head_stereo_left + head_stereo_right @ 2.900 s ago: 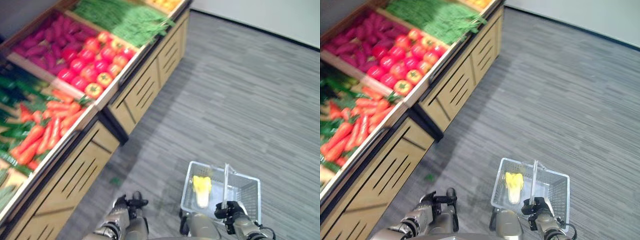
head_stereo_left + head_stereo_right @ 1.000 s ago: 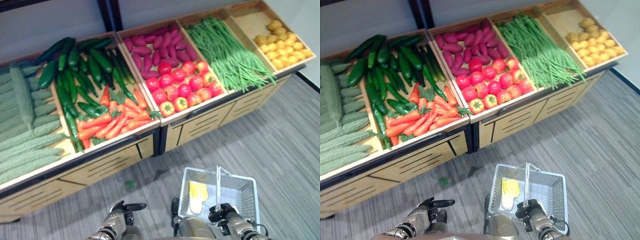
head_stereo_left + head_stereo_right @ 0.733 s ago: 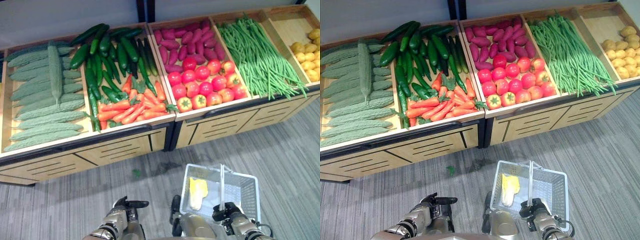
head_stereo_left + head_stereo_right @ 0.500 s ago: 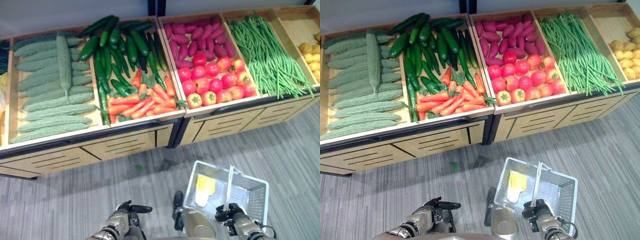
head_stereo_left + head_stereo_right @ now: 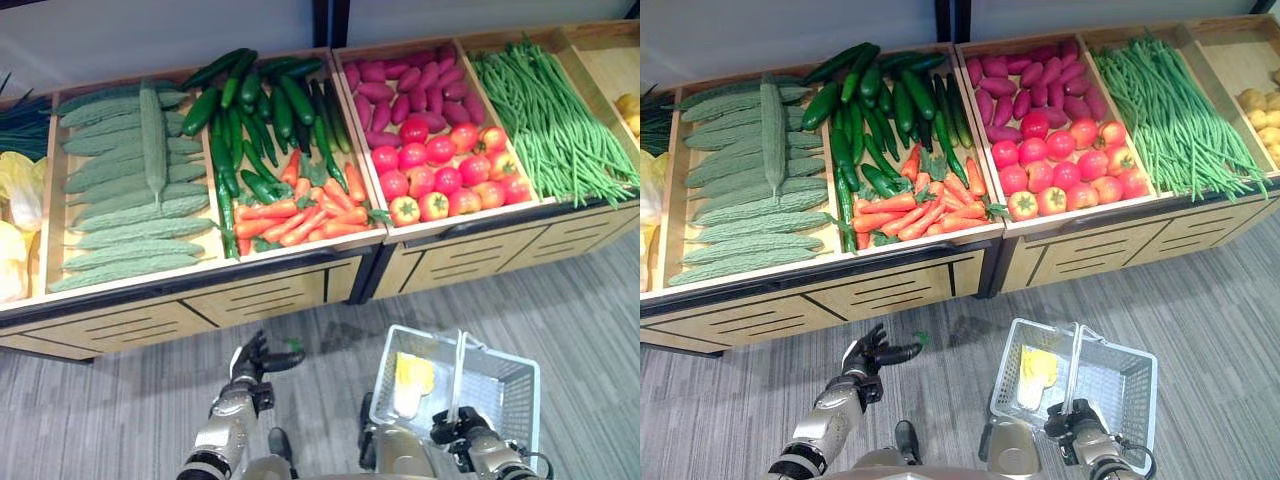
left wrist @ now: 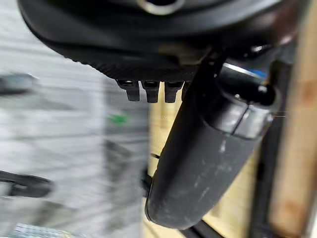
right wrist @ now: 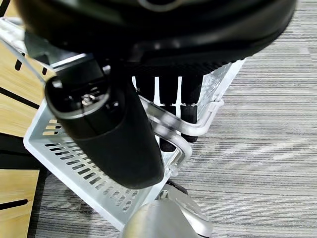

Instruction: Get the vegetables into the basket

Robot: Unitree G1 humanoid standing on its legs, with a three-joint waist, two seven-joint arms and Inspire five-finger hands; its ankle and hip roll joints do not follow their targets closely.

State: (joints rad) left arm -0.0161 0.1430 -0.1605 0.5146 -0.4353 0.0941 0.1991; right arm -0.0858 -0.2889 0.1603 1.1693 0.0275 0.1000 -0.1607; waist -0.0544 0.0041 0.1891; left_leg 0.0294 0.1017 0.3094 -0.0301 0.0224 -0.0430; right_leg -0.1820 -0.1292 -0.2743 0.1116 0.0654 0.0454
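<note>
Am raising empty left hand (image 5: 258,357), fingers spread, toward carrots (image 5: 290,215) at frame centre; right hand (image 7: 168,119) clenching basket (image 5: 500,385) handle (cabbage (image 5: 410,378) inside). Next: reaching, picking.

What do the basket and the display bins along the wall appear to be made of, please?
The basket, carried by the right hand, looks like light grey moulded plastic: its walls are a perforated grid, and its handle reads as smooth and glossy. Metal cannot be ruled out. The display bins look like pale wood or wood laminate, with visible grain, dark slots and black trim.
</note>
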